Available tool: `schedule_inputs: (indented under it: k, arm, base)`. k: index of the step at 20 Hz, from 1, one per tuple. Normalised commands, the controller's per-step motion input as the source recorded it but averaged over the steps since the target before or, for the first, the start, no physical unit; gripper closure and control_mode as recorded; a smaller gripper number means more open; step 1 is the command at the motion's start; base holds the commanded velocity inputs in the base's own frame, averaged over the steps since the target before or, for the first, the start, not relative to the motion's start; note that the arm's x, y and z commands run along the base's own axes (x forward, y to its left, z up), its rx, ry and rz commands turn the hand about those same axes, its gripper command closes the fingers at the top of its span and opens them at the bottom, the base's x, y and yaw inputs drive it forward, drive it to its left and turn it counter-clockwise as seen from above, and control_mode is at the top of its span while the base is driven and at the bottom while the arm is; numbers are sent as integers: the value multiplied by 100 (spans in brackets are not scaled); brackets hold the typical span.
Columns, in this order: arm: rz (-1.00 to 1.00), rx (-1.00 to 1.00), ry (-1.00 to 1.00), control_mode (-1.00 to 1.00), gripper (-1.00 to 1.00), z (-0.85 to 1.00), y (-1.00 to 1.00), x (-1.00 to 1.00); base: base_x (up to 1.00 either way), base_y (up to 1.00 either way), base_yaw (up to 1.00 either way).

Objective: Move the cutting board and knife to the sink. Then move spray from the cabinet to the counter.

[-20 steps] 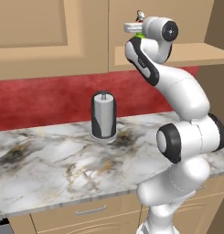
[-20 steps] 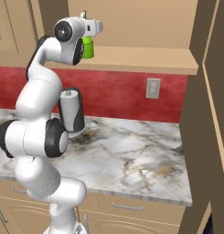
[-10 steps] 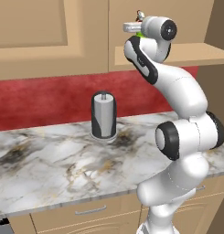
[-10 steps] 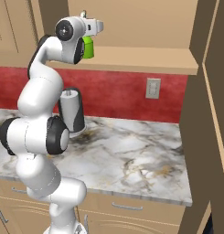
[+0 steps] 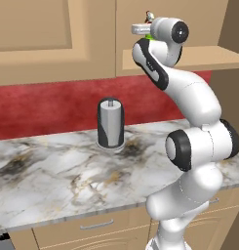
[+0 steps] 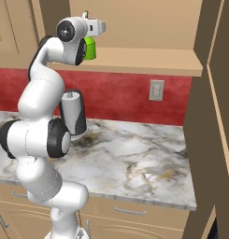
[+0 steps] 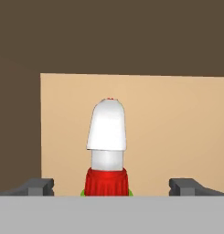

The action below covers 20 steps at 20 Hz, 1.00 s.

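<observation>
A white robot arm reaches to the top centre of the left base view, its gripper (image 7: 111,187) at the open cabinet shelf (image 6: 148,60). In the hand view the two dark fingertips (image 7: 38,186) stand wide apart, open, either side of the spray (image 7: 107,141), with clear gaps and no contact. The spray's green body (image 6: 90,48) shows at upper left of the right base view, near the shelf's front edge. Below, the counter (image 5: 52,180) holds a grey paper-towel roll (image 5: 110,122) near the red wall. The arm has moved slightly since the earliest frames.
</observation>
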Motion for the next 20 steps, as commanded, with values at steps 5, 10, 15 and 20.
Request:
schedule_inputs:
  k: [5,10,15,20]
  arm:
    - [0,0,0,-100,100,0,0,0]
    - [0,0,0,-100,100,0,0,0]
    - [0,0,0,-100,100,0,0,0]
    - [0,0,0,-100,100,0,0,0]
  base:
    - [0,0,0]
    - [0,0,0]
    - [0,0,0]
    - [0,0,0]
